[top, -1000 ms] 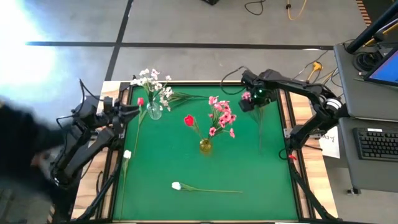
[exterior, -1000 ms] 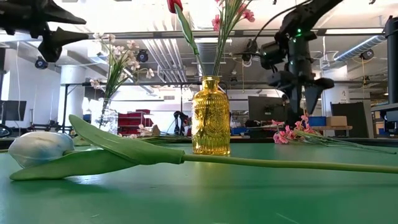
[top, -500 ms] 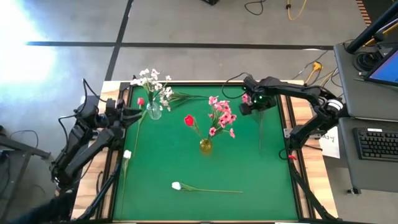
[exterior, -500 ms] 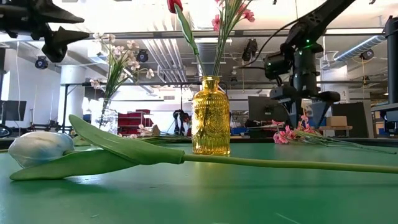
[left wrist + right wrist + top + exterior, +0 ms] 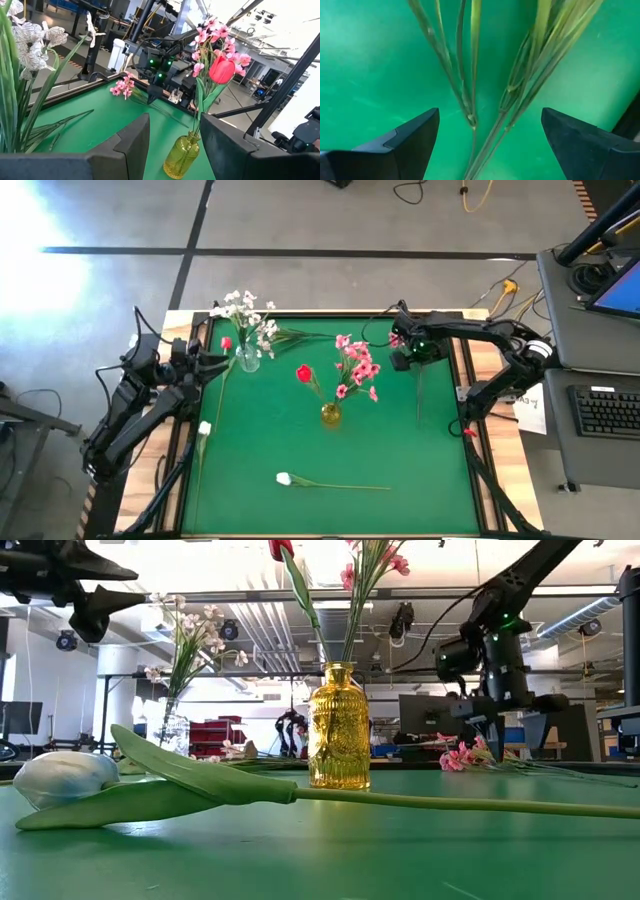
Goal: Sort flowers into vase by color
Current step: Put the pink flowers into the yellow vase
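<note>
Green surface [image 5: 400, 450]: yellow vase [image 5: 330, 415] at centre holds a red tulip and pink sprays; clear vase [image 5: 248, 360] at back left holds white sprays. White tulip [image 5: 284, 478] lies long-stemmed near the front. Right gripper [image 5: 403, 352], fingers wide open, straddles a pink spray [image 5: 462, 755] lying back right; left gripper [image 5: 218, 362] fingers part-open, empty.

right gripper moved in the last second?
Yes. In the high view the right gripper has shifted down the picture along the table's right edge, nearer the pink spray lying on the green mat, jaws open.
</note>
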Controlling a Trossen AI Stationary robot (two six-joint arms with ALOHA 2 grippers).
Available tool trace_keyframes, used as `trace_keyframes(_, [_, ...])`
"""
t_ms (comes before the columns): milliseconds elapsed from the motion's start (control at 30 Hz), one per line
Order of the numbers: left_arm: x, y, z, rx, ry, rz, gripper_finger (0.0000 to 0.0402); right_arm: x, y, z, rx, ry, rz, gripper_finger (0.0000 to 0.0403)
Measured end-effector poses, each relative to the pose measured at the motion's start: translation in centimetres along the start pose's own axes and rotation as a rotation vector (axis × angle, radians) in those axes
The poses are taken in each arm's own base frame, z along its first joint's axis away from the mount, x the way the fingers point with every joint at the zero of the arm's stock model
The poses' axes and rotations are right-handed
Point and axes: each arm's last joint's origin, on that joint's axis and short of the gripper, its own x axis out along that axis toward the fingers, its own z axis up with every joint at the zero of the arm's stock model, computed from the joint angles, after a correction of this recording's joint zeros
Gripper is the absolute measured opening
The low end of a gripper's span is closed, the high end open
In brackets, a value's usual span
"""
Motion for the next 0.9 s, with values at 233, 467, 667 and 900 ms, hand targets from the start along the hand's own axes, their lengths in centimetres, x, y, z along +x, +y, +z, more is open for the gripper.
trace_keyframes(233, [0.0, 0.0, 0.0, -0.001, 0.001, 0.0, 0.0162, 2.0, -0.6, -1.0, -0.019, 0.028, 0.002, 0.0343])
trace_keyframes(467, [0.0, 0.0, 0.0, -0.002, 0.002, 0.001, 0.0162, 2.5, -0.6, -1.1, -0.021, 0.004, 0.026, 0.0314])
trace_keyframes(667, [0.0, 0.0, 0.0, -0.001, 0.002, 0.001, 0.0162, 2.6, -0.4, -1.0, -0.017, 0.0, 0.047, 0.0215])
trace_keyframes(900, [0.0, 0.0, 0.0, -0.001, 0.002, 0.001, 0.0162, 2.6, -0.3, -0.8, 0.001, -0.018, 0.059, 0.0097])
